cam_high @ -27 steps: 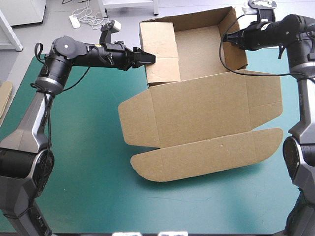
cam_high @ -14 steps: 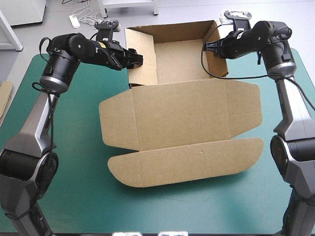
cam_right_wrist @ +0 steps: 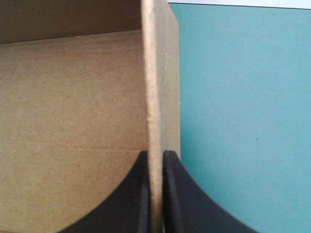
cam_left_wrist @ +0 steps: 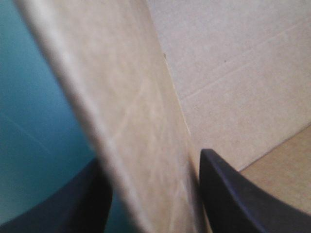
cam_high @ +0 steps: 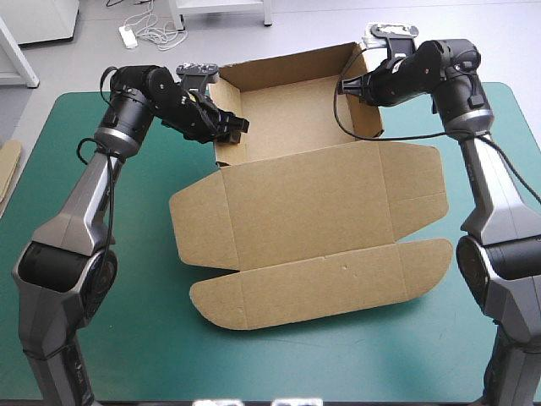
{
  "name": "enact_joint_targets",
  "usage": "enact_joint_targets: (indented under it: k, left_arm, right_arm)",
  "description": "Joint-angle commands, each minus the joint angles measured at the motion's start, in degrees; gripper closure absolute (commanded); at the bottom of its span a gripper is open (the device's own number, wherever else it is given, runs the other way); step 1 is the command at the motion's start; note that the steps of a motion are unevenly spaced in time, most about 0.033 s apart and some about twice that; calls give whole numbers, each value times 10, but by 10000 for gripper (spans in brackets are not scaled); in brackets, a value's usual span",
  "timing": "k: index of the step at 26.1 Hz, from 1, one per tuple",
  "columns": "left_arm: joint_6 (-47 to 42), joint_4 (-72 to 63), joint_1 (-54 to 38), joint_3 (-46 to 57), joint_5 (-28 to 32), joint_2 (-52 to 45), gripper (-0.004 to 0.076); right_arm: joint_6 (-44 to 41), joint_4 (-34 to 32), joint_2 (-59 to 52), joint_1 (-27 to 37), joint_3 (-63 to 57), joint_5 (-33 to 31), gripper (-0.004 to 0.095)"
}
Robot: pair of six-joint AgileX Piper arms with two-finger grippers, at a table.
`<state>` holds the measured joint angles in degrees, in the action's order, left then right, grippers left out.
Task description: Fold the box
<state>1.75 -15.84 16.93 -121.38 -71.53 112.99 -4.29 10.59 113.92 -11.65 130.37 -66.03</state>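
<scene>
Left hand (cam_high: 239,127), right hand (cam_high: 345,85), box (cam_high: 313,203): all farther left than earlier.

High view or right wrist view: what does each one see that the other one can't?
Only the high view shows the whole box, its lid flat, and the left tool at the left wall. Only the right wrist view shows up close the right tool pinching the right wall's edge. Both show brown board and the teal-green cover.

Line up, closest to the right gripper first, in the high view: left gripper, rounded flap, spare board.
1. left gripper, left side of the box
2. rounded flap, toward the near edge
3. spare board, far left of the table
</scene>
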Motion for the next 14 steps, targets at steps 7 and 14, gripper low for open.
enact_joint_targets:
  k: [7,14]
  left_arm:
    - [-18,60,24,-30,34,-31,658]
    - [-18,68,27,-30,48,-20,732]
  right_arm:
    - [-7,18,-19,-2,16,-12,919]
    - [4,0,4,-14,16,-54,919]
